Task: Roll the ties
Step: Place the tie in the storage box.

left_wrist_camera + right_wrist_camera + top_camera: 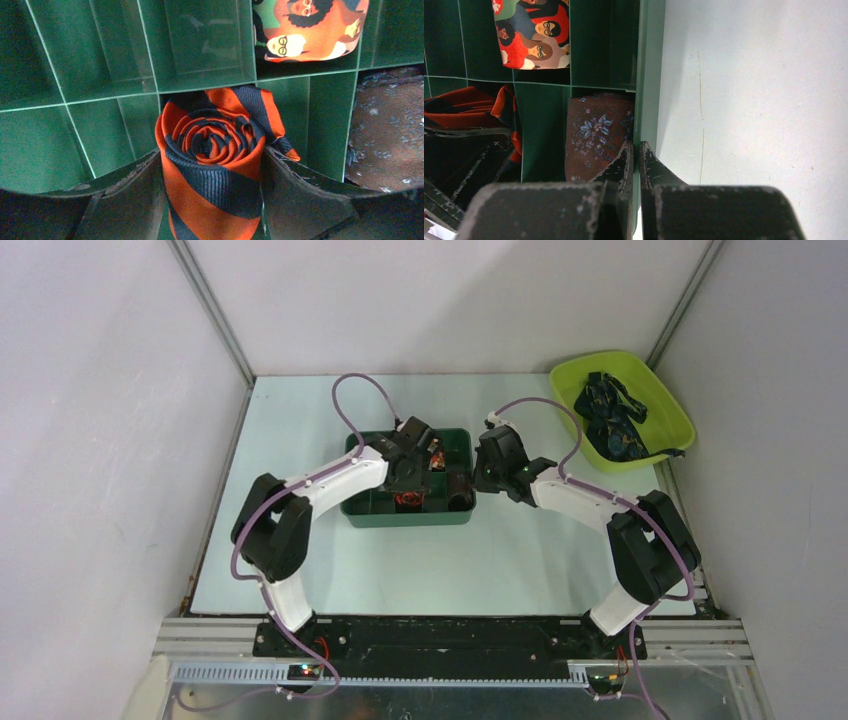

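Observation:
A red-orange tie with dark navy stripes [212,150], wound into a tight roll, stands in a near-row compartment of the dark green divided box [410,518]. My left gripper [212,155] is open around the roll. Its right finger [300,195] lies against the fabric, and a thin green sliver shows between the left finger [125,195] and the roll low down. From the right wrist the same roll [464,107] shows at the left. My right gripper [635,145] is shut on the box's right wall [649,75].
A rolled brown floral tie [596,135] fills the compartment by the right wall. A cartoon-face tie [310,30] sits in the far row. A lime-green tub [670,405] at the back right holds dark navy ties [610,415] in a heap.

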`<state>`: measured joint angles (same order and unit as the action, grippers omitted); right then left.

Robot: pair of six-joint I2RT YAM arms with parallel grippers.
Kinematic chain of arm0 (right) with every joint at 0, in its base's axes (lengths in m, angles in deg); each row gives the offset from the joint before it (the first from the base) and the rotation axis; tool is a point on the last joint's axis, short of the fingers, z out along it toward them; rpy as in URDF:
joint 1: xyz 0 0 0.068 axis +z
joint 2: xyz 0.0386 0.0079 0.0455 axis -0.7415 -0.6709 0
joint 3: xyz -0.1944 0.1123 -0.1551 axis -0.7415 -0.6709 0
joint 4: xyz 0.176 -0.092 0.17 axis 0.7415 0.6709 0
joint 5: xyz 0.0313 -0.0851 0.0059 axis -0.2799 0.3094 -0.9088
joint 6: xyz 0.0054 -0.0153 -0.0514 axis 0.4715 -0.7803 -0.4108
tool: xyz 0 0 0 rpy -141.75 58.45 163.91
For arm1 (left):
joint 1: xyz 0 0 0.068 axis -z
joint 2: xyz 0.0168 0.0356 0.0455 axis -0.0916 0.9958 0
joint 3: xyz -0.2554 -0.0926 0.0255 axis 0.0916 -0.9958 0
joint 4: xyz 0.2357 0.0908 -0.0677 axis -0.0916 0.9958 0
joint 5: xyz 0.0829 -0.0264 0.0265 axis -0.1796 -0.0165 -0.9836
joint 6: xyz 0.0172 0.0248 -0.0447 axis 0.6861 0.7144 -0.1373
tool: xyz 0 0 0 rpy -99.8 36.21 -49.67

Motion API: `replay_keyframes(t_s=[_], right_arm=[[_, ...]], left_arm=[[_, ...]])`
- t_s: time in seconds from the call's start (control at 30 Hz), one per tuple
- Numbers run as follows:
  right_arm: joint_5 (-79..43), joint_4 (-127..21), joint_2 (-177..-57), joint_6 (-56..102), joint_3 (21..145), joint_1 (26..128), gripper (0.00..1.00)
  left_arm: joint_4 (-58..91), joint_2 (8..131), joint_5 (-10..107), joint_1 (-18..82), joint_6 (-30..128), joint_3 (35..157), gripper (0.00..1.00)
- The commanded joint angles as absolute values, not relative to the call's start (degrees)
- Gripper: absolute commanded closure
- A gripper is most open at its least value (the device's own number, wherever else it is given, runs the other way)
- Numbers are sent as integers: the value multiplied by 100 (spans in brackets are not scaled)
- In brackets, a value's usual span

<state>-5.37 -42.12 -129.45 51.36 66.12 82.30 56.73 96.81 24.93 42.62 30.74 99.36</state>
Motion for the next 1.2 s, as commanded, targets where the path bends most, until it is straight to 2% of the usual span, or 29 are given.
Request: replay_keyframes(t_s=[0.0, 0.13, 0.23, 0.4, 0.63, 0.8, 0.9, 1.03, 1.13, 1.17], right_arm=[[-728, -4050, -13120, 4973, 6508, 8325, 100], [-730, -4049, -13134, 4977, 6509, 8334, 100], [-735, -4068, -13156, 4976, 6508, 8329, 100], [-753, -4084, -13167, 4982, 6509, 8330, 100], [-758, -4082, -13182, 4982, 6506, 8329, 100], [-757, -4094, -13179, 4997, 6510, 8335, 100], [-748, -4105, -13152, 4997, 6510, 8333, 100], [-724, -4121, -13071, 4990, 6510, 8332, 100], [-694, -4138, -13002, 5001, 6510, 8330, 89], [-685, -4145, -12951, 5000, 6506, 8331, 82]], left_arm=[[5682, 9397, 2395, 4269, 3126, 10241, 24], [5679, 9392, 2366, 4267, 3128, 10215, 30], [5694, 9368, 2357, 4269, 3120, 10209, 31], [5746, 9298, 2295, 4267, 3111, 10228, 23], [5833, 9138, 2250, 4269, 3103, 10280, 5], [5899, 8944, 2210, 4269, 3107, 10330, 4], [5946, 8820, 2192, 4263, 3101, 10360, 8], [5988, 8648, 2193, 4267, 3099, 10350, 19], [5985, 8568, 2205, 4262, 3092, 10287, 31], [5978, 8546, 2219, 4265, 3095, 10269, 33]])
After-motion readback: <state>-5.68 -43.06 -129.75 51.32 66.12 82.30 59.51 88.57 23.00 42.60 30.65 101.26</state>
